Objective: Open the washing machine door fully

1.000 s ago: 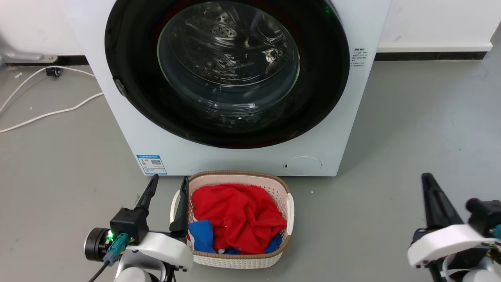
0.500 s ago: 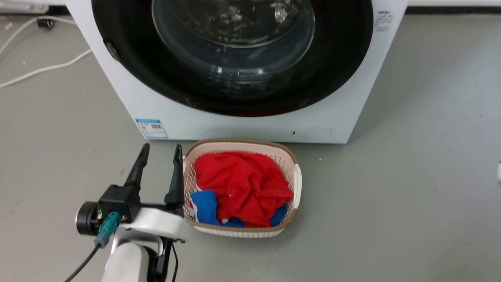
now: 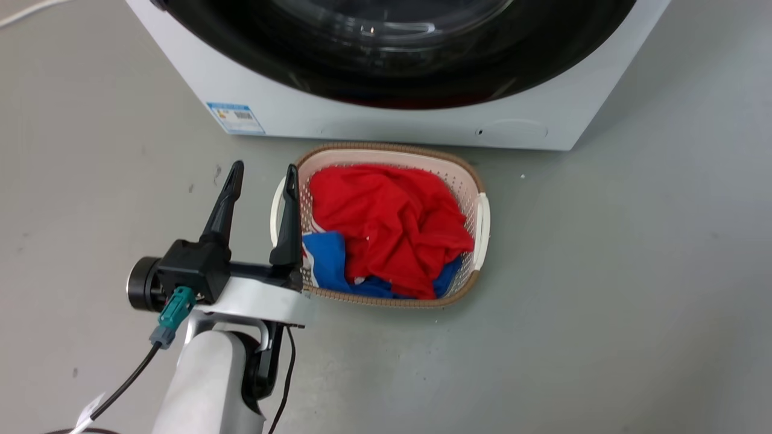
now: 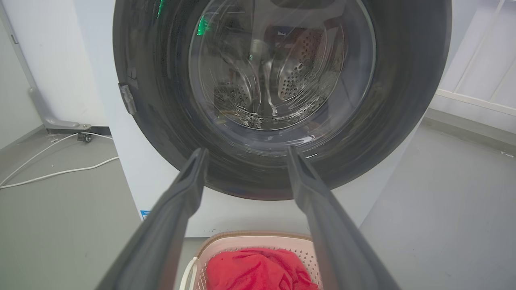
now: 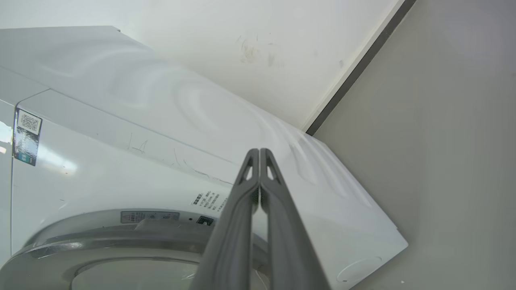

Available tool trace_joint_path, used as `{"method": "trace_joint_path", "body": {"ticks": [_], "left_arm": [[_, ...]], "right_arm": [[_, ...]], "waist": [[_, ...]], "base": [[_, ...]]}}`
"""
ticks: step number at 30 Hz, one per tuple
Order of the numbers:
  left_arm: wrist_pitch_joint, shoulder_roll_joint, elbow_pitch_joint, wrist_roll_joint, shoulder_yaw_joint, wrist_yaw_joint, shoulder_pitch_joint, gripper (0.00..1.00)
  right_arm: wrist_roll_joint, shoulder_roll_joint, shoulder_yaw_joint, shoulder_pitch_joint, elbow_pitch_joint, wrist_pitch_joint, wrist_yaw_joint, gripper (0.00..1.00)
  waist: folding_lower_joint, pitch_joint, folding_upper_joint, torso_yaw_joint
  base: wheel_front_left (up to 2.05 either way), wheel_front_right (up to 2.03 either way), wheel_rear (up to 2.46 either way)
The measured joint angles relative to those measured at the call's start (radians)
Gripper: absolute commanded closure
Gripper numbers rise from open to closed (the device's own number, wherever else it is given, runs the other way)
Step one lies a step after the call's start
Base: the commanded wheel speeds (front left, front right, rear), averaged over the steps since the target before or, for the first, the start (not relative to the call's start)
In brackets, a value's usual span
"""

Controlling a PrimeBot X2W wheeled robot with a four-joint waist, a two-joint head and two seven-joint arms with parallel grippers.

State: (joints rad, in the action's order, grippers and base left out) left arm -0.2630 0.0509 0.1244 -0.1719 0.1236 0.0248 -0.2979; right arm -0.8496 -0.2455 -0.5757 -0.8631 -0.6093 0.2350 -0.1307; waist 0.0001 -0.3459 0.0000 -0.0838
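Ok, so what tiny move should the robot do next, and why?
Probably ease the right gripper forward to the rim of the washing machine door: it looks shut, and those jaws, closed together, point at the machine beside it. The left gripper hangs open, up in front of the door.

basket [image 3: 480, 224] before washing machine [image 3: 386, 125] | clothes [image 3: 386, 223] in basket | left gripper [image 3: 265, 166] before washing machine door
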Motion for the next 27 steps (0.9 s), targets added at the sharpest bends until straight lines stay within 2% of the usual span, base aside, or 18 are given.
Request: {"method": "trace_joint_path", "body": {"ticks": [6, 11, 20, 27], "left_arm": [[0.000, 0.000, -0.015, -0.006, 0.023, -0.016, -0.039, 0.00], [0.000, 0.000, -0.025, -0.005, 0.032, -0.018, -0.060, 0.00], [0.000, 0.000, -0.043, -0.009, 0.068, -0.029, -0.097, 0.00], [0.000, 0.000, -0.060, -0.023, 0.101, -0.043, -0.122, 0.00]], "right_arm": [[-0.166, -0.002, -0.019, -0.144, -0.092, 0.295, 0.000, 1.00], [-0.216, 0.015, 0.001, -0.248, -0.127, 0.477, 0.000, 1.00], [-0.165, 0.046, 0.043, -0.403, -0.116, 0.589, 0.000, 1.00], [-0.087, 0.066, 0.048, -0.498, -0.106, 0.625, 0.000, 1.00]], "waist": [[0.0001, -0.068, 0.0000, -0.015], [0.0000, -0.110, 0.0000, -0.022], [0.0000, -0.178, 0.0000, -0.042], [0.0000, -0.227, 0.0000, -0.069]], "base": [[0.00, 0.00, 0.00], [0.00, 0.00, 0.00], [0.00, 0.00, 0.00], [0.00, 0.00, 0.00]]}}
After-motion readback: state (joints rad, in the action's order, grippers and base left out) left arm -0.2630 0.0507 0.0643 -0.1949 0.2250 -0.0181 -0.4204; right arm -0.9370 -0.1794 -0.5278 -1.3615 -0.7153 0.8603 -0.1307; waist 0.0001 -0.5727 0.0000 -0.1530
